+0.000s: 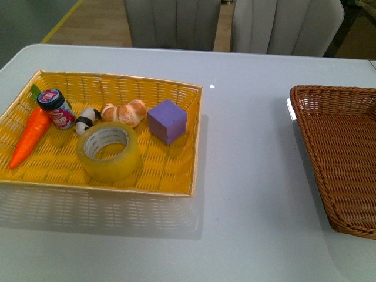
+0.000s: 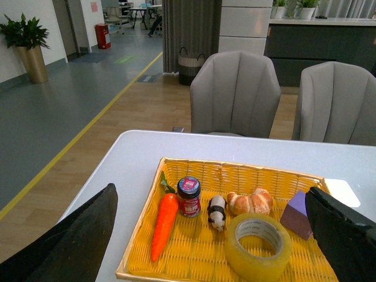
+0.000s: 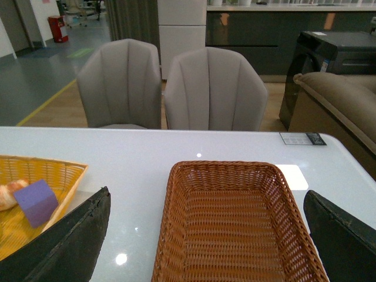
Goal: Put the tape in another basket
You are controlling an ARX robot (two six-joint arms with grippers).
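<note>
The tape point(image 1: 110, 151), a wide yellowish roll with a white printed core, lies flat near the front edge of the yellow woven basket point(image 1: 197, 141) on the left of the table. In the left wrist view the tape point(image 2: 258, 247) sits low between the spread fingers of my left gripper point(image 2: 210, 191), which is open, holds nothing and stays back from the roll. The brown wicker basket point(image 1: 346, 153) stands at the table's right edge with nothing in it. In the right wrist view this basket point(image 3: 229, 235) fills the space ahead of my open right gripper point(image 3: 207, 192). Neither arm shows in the front view.
Sharing the yellow basket with the tape are a toy carrot point(image 1: 32, 135), a small jar point(image 1: 57, 108), a panda figure point(image 1: 87, 120), a bread roll point(image 1: 124, 111) and a purple cube point(image 1: 167, 120). Bare white table point(image 1: 247, 164) separates the baskets. Two grey chairs point(image 1: 170, 23) stand behind.
</note>
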